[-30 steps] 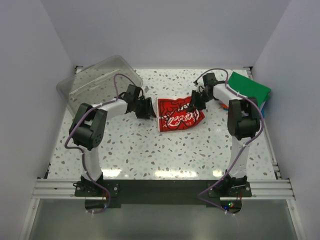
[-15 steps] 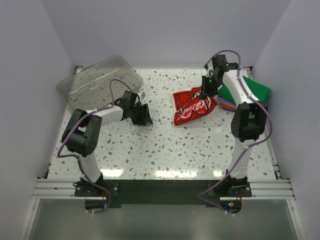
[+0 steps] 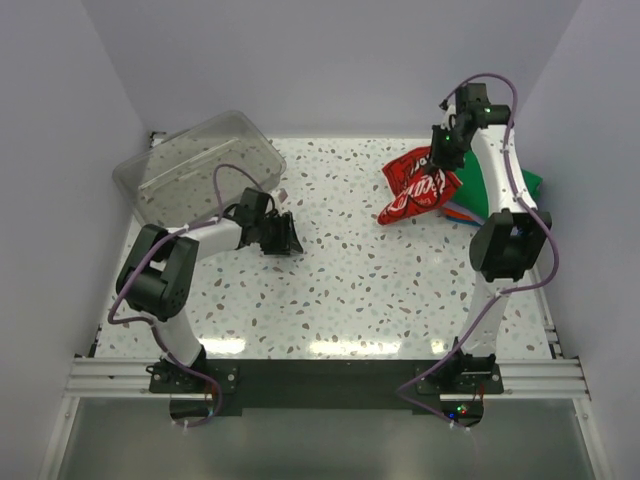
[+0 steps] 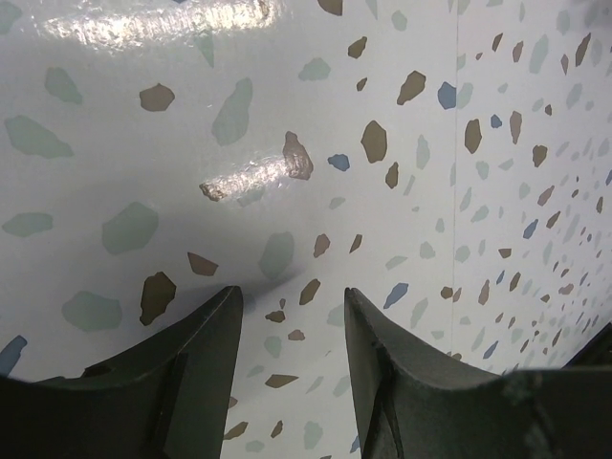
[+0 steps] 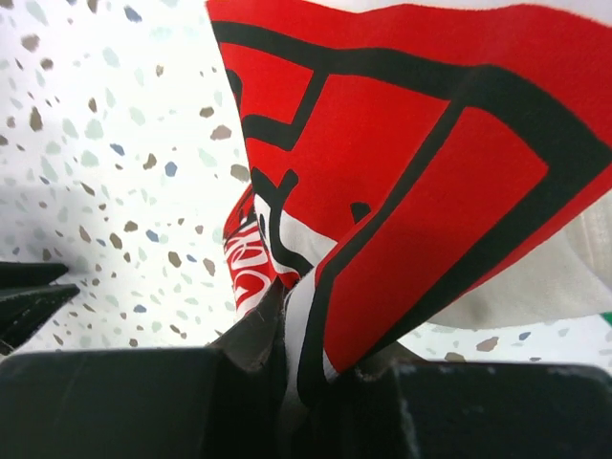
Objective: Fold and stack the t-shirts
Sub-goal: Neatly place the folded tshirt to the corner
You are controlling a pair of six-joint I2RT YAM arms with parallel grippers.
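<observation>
The cream-white t-shirt with the red-and-white script print (image 3: 418,187) hangs folded in the air at the back right, above the table. My right gripper (image 3: 440,160) is shut on its upper edge; the right wrist view shows the red, black and white print (image 5: 402,153) pinched between the jaws. A stack of folded shirts with a green one (image 3: 527,186) on top lies at the right edge, mostly behind the right arm. My left gripper (image 3: 289,240) is open and empty low over the table at the left; its fingertips (image 4: 215,325) frame bare speckled surface.
A clear plastic tub (image 3: 195,165) lies tilted at the back left corner. Grey walls close in the left, back and right sides. The speckled tabletop (image 3: 350,290) stretches between the two arms.
My right gripper has lifted the printed shirt off the table and carried it up and to the right, toward the green stack. My left gripper has drawn back slightly to the left.
</observation>
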